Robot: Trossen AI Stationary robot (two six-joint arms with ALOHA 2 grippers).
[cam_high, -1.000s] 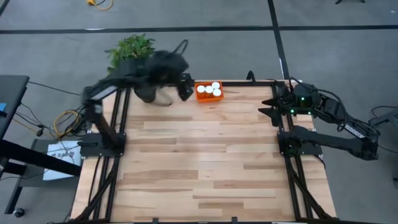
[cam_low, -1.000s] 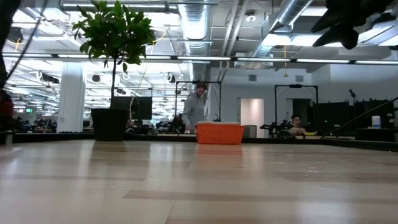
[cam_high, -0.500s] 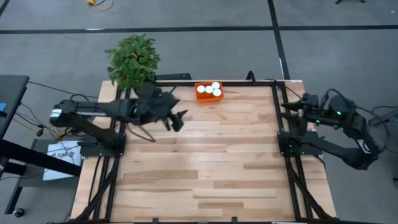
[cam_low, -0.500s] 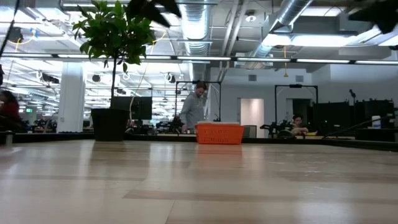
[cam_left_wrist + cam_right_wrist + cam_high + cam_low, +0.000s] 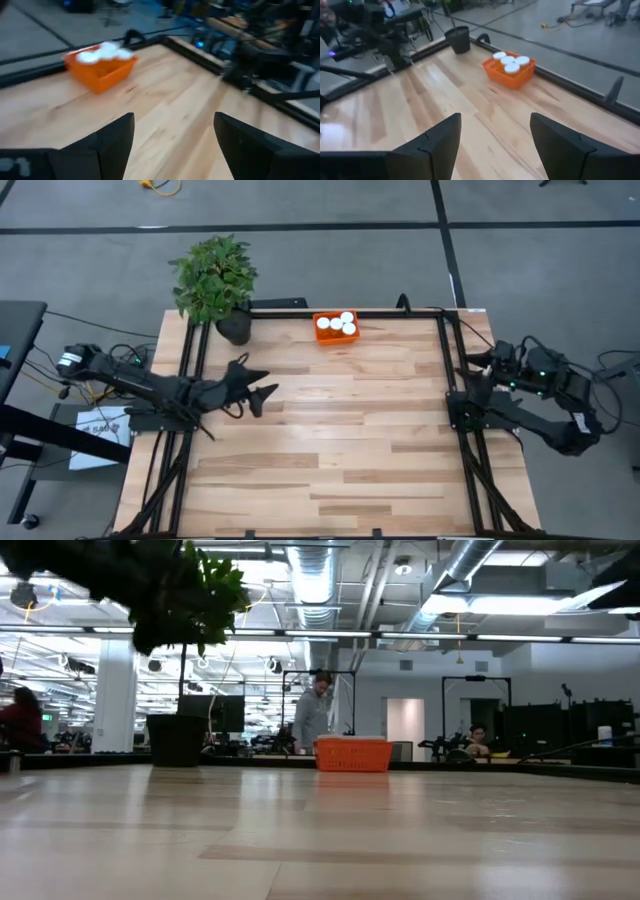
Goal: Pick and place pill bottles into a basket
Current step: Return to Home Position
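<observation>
The orange basket stands at the table's far edge, with several white-capped pill bottles upright inside; it also shows in the low view, the left wrist view and the right wrist view. My left gripper is open and empty above the table's left side. My right gripper is open and empty at the table's right edge.
A potted plant in a black pot stands at the far left corner. The black table frame runs along the far edge behind the basket. People show in the room beyond the table.
My left gripper has drawn back from beside the basket toward the table's left and near side, and its arm has folded back. My right gripper has drawn back toward the table's right edge. The basket and bottles have stayed put.
</observation>
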